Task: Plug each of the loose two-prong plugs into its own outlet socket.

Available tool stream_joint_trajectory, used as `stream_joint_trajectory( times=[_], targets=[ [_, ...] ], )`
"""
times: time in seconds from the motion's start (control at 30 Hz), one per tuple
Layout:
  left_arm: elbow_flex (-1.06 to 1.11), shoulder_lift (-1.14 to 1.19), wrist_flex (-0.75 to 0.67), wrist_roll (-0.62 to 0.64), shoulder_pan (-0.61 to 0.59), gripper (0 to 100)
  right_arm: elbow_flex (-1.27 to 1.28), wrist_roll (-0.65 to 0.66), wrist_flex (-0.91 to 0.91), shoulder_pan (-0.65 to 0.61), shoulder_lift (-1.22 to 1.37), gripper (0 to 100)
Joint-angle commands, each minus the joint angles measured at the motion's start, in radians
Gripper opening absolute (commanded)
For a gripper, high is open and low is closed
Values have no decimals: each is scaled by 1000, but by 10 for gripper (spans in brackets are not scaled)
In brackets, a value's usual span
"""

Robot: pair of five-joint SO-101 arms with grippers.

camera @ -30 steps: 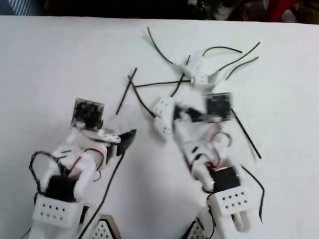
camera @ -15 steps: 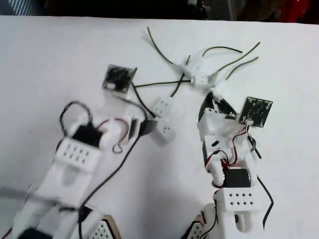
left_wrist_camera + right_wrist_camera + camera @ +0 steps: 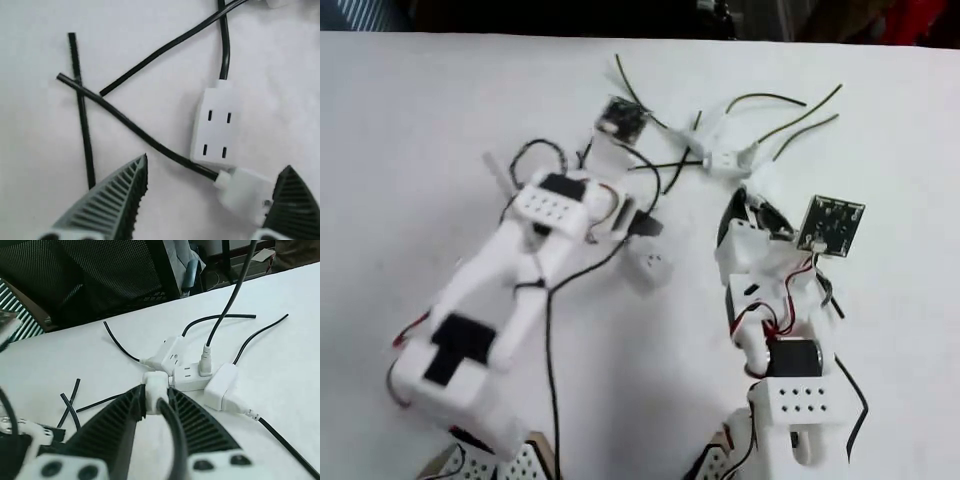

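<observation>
While left gripper (image 3: 216, 167) hangs spread over outlet block (image 3: 242, 192) just beside outlet socket (image 3: 215, 125), closing may shove socket away. Right gripper (image 3: 156, 394), pinching plug (image 3: 155, 381), may snag cords (image 3: 220, 315).

White table (image 3: 410, 120) in front of me, pretty messy tbh. On the far side there's a clump of white outlet blocks (image 3: 725, 160) touching each other, with thin black cords (image 3: 800, 114) fanning out from them. Nearer the middle an outlet block (image 3: 216, 131) lies flat, slots up, with another just beside it. The second block's cord and a short cord scrap (image 3: 82, 115) cross nearby.
</observation>
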Motion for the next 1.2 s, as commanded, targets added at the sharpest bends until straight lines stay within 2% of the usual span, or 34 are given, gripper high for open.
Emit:
stream_joint_trajectory(
  times=[0.0, 0.17, 0.3, 0.43, 0.53, 0.83, 1.17],
  targets=[
    [-175, 151, -21, -40, 48, 384, -9, -6, -27, 7, -16, 17],
    [-322, 315, -20, -40, 48, 350, -9, -6, -27, 7, -16, 17],
    [-402, 392, 8, -44, 45, 247, -9, -5, -27, 7, -16, 17],
    [-454, 381, 123, -157, 58, 103, -9, -2, -27, 7, -16, 17],
    [-488, 352, 199, -190, 71, 22, -9, -2, -27, 7, -16, 17],
    [-500, 162, 350, -186, 74, 23, -9, 0, -27, 7, -16, 17],
    [-500, -124, 666, -195, 87, 23, 2, 3, -27, -16, -16, 17]
  ],
)
